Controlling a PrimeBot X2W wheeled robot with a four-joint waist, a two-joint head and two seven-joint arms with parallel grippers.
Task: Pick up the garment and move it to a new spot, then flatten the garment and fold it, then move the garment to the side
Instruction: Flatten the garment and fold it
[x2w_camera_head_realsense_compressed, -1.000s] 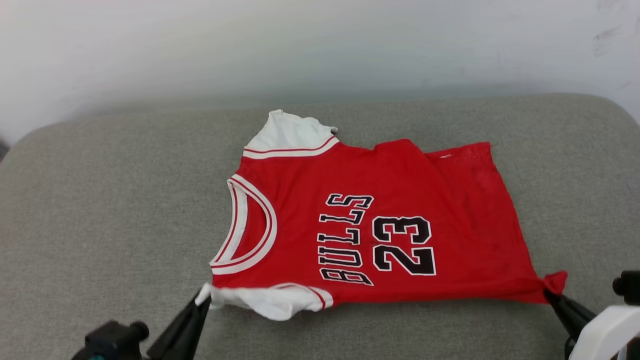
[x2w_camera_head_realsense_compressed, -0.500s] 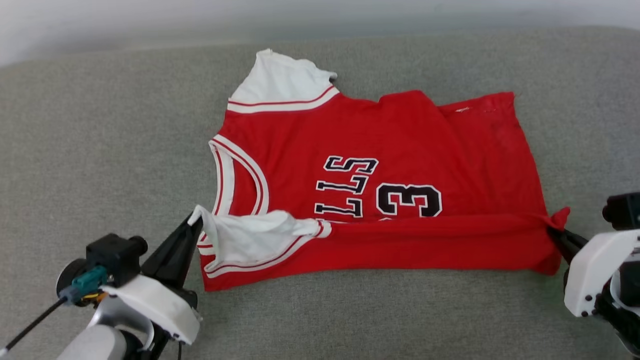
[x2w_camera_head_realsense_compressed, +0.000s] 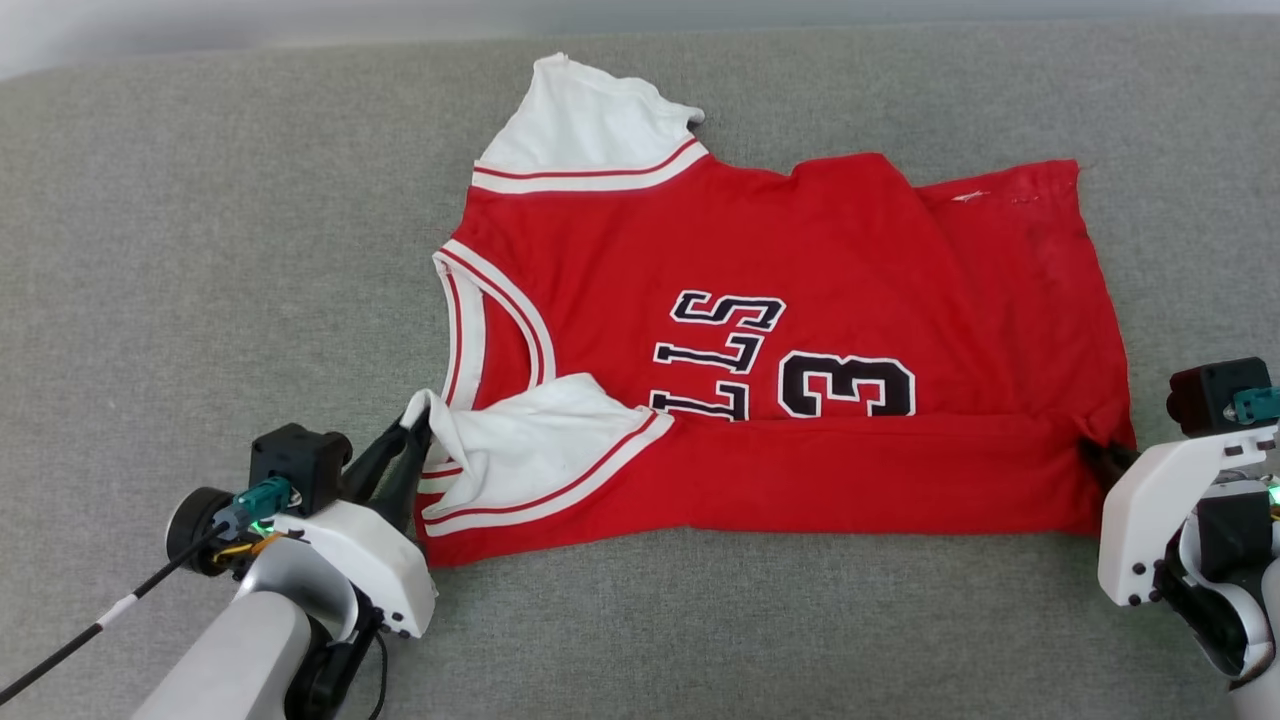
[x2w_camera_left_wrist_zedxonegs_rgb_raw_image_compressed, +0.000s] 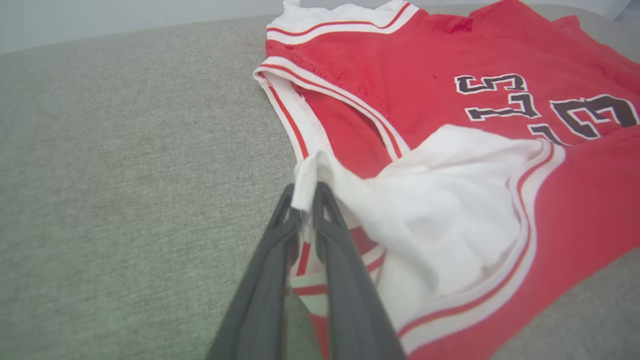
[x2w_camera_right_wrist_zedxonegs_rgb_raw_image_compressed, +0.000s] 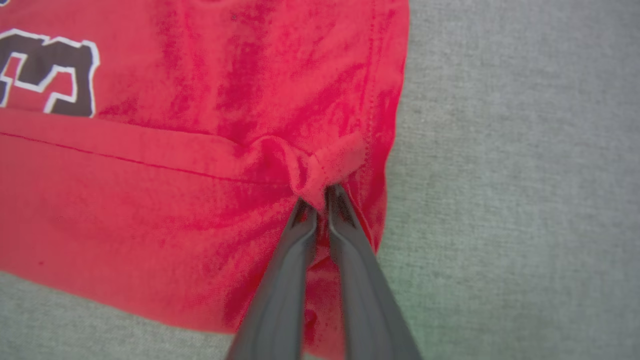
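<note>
Left claw (x2w_camera_head_realsense_compressed: 417, 425): two long dark-grey fingers (x2w_camera_left_wrist_zedxonegs_rgb_raw_image_compressed: 267, 290), slotted near tips. White rounded left shell (x2w_camera_head_realsense_compressed: 350, 550) over pale grey forearm (x2w_camera_head_realsense_compressed: 235, 655). Black camera block (x2w_camera_head_realsense_compressed: 295, 462) on top, teal connector (x2w_camera_head_realsense_compressed: 262, 495), thin black cable (x2w_camera_head_realsense_compressed: 60, 650) with white band, green LED glow (x2w_camera_head_realsense_compressed: 262, 525). Right claw (x2w_camera_head_realsense_compressed: 1092, 450): matching white right shell (x2w_camera_head_realsense_compressed: 1140, 510), dark screws (x2w_camera_head_realsense_compressed: 1132, 598), black block (x2w_camera_head_realsense_compressed: 1205, 395), teal plug (x2w_camera_head_realsense_compressed: 1255, 403), second green glow (x2w_camera_head_realsense_compressed: 1274, 492) at edge

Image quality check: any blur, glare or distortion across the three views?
Head view: even, soft light, no glare, jersey print crisp. Left wrist view: wide-angle stretch, left end effector blurred toward the bottom edge, white sleeve sharp. Right wrist view: softer overall, red fabric looks mottled, right end effector blurring near the lens.
</note>
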